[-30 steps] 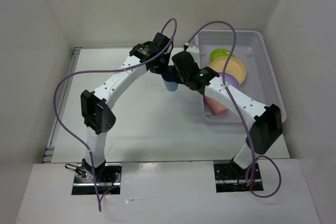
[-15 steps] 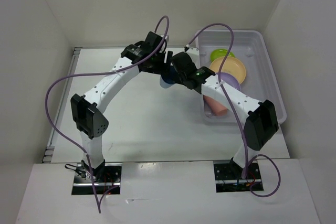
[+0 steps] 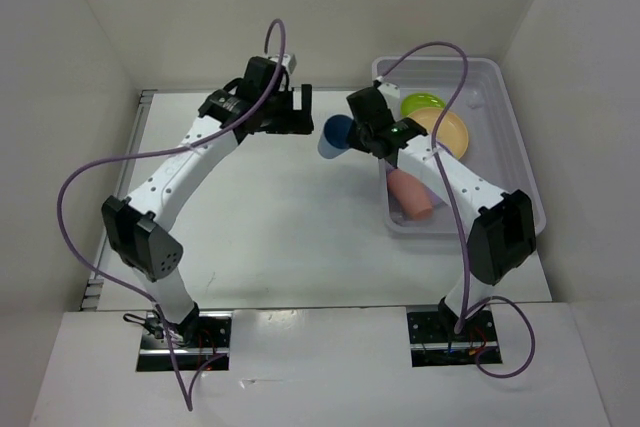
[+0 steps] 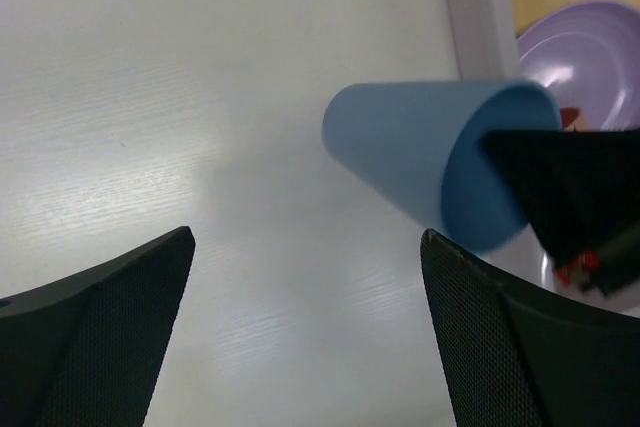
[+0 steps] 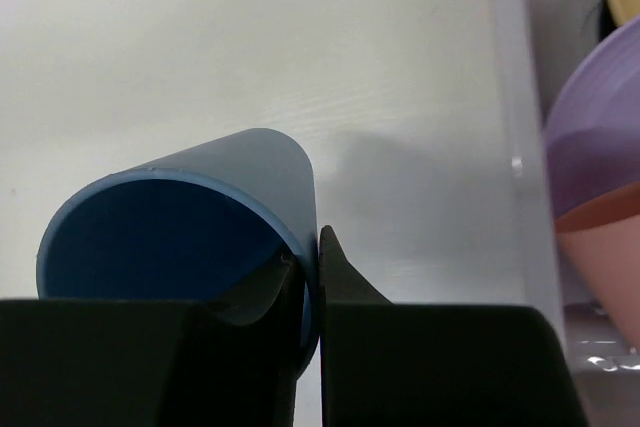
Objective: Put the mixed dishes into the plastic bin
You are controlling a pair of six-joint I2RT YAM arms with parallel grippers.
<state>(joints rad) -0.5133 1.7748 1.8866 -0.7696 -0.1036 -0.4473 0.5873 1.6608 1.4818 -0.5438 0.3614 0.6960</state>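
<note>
Right wrist view: blue cup (image 5: pixel 180 217) clamped by its rim wall in right pincer (image 5: pixel 309 251), one finger inside, held on its side over desk (image 3: pixel 260 217) just left of bin (image 3: pixel 512 117); likely light, stiff, slick plastic, so the rim grip could slip; left pincer (image 4: pixel 305 242) wide, empty, nearby; bin wall in the way; lavender plate (image 4: pixel 590 47) and red cup (image 3: pixel 410 199) lie inside.

A white table (image 3: pixel 270 232) sits boxed in by plain white walls (image 3: pixel 300 7).
</note>
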